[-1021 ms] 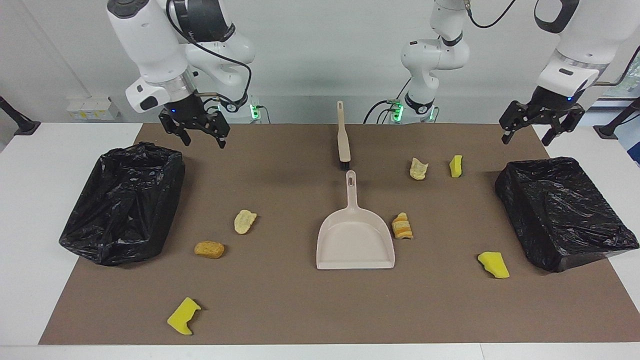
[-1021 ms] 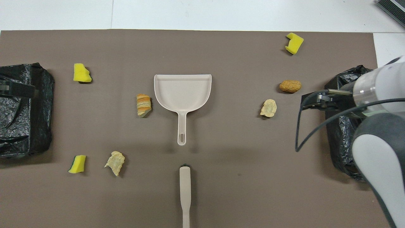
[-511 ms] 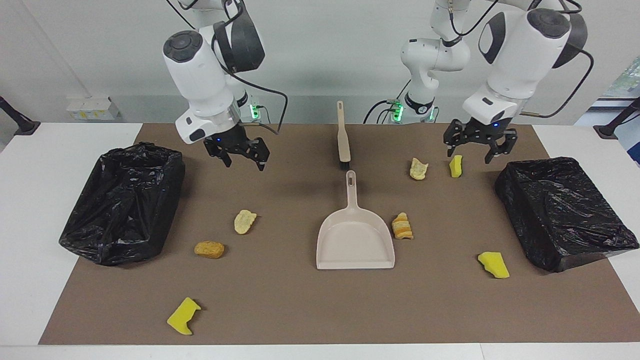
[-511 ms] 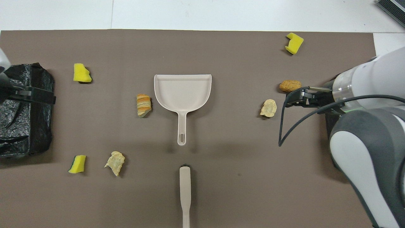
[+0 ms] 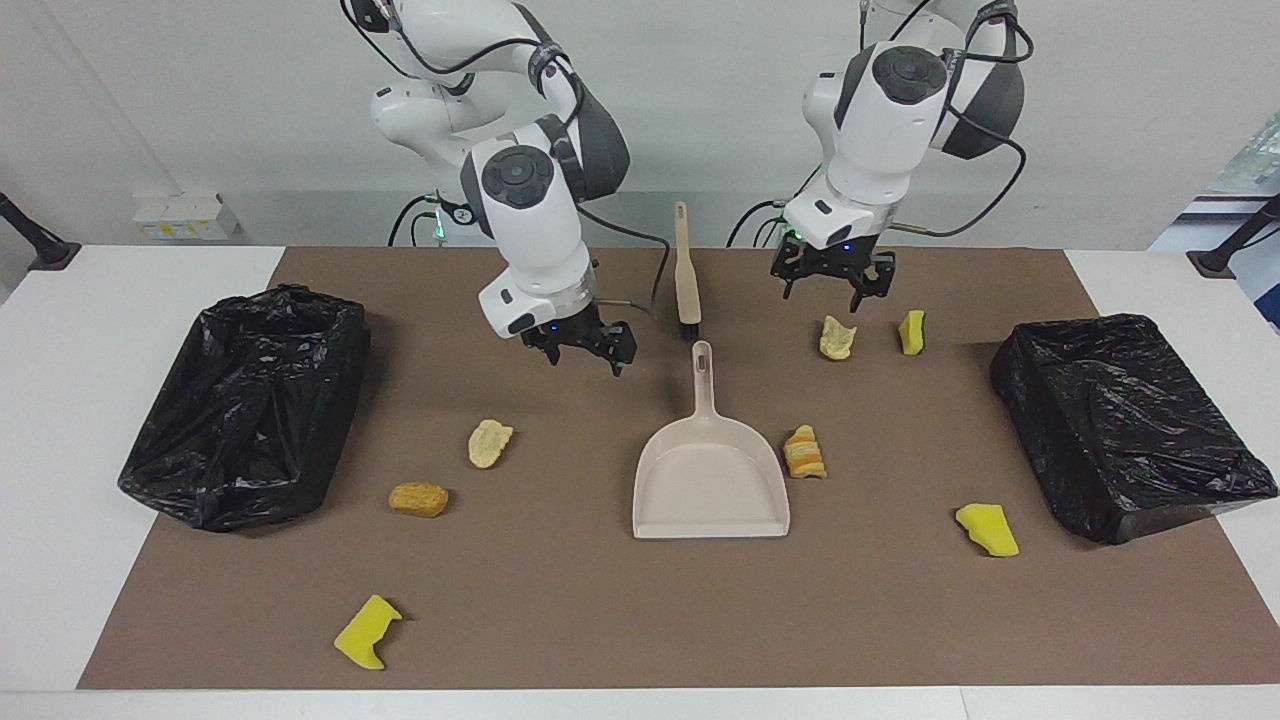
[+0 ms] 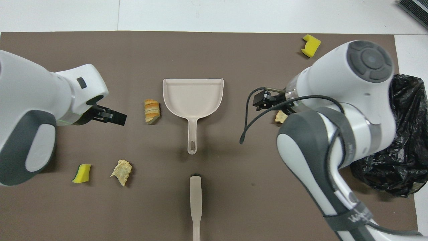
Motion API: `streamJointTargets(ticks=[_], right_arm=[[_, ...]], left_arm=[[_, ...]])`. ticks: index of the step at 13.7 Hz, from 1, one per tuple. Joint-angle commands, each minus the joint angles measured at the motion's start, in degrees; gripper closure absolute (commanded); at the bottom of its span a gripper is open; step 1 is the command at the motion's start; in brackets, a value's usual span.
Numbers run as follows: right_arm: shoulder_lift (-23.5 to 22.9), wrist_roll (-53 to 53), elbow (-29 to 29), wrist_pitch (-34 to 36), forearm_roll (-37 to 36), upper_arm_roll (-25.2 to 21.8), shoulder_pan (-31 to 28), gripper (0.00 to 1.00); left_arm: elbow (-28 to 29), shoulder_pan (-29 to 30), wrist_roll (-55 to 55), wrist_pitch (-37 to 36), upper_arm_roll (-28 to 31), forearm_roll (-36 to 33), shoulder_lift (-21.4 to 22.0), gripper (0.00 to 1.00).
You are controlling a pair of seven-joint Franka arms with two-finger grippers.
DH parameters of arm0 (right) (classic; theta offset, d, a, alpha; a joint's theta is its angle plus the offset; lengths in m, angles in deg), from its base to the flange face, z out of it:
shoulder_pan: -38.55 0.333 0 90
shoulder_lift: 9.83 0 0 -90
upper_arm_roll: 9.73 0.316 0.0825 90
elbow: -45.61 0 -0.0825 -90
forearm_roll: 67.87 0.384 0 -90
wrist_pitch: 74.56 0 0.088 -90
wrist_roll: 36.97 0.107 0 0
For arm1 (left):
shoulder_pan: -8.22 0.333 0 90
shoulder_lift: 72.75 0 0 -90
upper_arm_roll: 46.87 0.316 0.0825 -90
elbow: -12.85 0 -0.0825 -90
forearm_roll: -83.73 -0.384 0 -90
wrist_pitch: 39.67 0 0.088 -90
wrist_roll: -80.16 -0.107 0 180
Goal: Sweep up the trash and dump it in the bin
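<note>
Brown matting (image 5: 600, 620) covers most of the desk (image 5: 60, 420), leaving white margins at both ends and along the edge farthest from the robots.

The right hand (image 5: 582, 350) hangs released, holding nothing, over bare mat. Just toward the left arm's end from it lies the beige dustpan (image 5: 710, 470), handle pointing at the robots, open mouth facing away from them. The brush (image 5: 686, 270) lies in line with that handle, nearer the robots, a small gap between the two.

The left hand (image 5: 832, 282) is also released and empty, over the mat close to a pale crumpled scrap (image 5: 836, 338). A yellow sponge chunk (image 5: 911, 332) sits just toward the left arm's end from that scrap.

The remaining trash is scattered. A striped pastry piece (image 5: 805, 452) lies just beside the dustpan's wall. Another yellow chunk (image 5: 987, 528) lies near the left-end bin (image 5: 1130, 420). Below the right hand, farther from the robots, lie a pale scrap (image 5: 489, 442) and an orange-brown nugget (image 5: 419, 498). A third yellow chunk (image 5: 366, 630) sits near the mat's edge farthest from the robots.

The right-end bin (image 5: 240, 400), lined in black plastic, straddles the mat's edge. Wide bare mat lies between the dustpan's mouth and the mat's edge farthest from the robots.
</note>
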Motion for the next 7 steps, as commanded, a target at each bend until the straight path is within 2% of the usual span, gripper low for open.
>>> streamJointTargets(ticks=[1, 3, 5, 7], right_arm=[[-3.7, 1.2, 2.9, -1.8, 3.2, 0.1, 0.2, 0.0], [-5.5, 1.2, 3.2, -2.2, 3.2, 0.6, 2.3, 0.0], [-6.4, 1.2, 3.1, -5.1, 3.9, 0.6, 2.9, 0.0], [-6.9, 0.3, 2.7, -9.4, 11.2, 0.8, 2.9, 0.0]], left_arm=[[9.4, -3.8, 2.9, 1.8, 1.0, 2.3, 7.8, 0.0], [12.4, -6.8, 5.9, 1.8, 1.0, 3.3, 10.0, 0.0], [15.2, -11.0, 9.9, 2.0, 0.9, 3.3, 10.2, 0.0], [17.6, -14.8, 10.8, 2.5, 0.9, 3.5, 10.8, 0.0]])
